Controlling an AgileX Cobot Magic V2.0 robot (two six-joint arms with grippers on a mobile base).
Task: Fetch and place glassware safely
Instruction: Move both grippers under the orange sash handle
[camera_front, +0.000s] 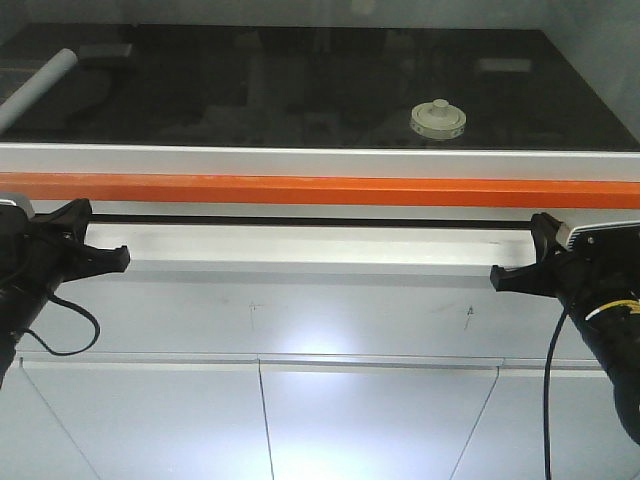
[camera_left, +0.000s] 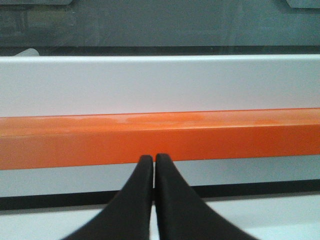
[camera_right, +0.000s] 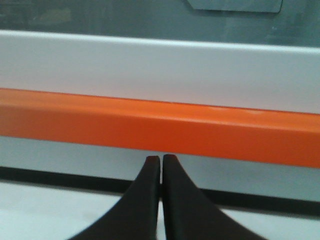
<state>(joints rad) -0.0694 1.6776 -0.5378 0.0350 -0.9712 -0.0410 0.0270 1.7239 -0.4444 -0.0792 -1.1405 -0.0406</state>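
**benchrat:** Fingers first: the left gripper (camera_left: 153, 160) has its two black fingers (camera_left: 132, 205) pressed tip to tip with nothing between them. The right gripper (camera_right: 161, 159) looks the same. Both sit low, in front of the white cabinet front (camera_front: 300, 300).

**kim_t:** ok, and what's just past them?

**benchrat:** A long orange horizontal bar (camera_front: 320, 188), then a white sill (camera_front: 300, 160), then the glossy black worktop (camera_front: 250, 80). The small squat clear glass jar with the wide cream-white knobbed lid (camera_front: 438, 119) stands upright on that black top, right of centre and well beyond the bar.

**kim_t:** so which arm?

**benchrat:** Right one, I'd say. The jar is ahead of it and a bit inward, to its left, and the left gripper is a lot further off. The jar is round, so there's no long axis to line up with, just the knob pointing up. The grey cylindrical rod (camera_front: 40, 85) lies at the far left, nowhere near the jar.
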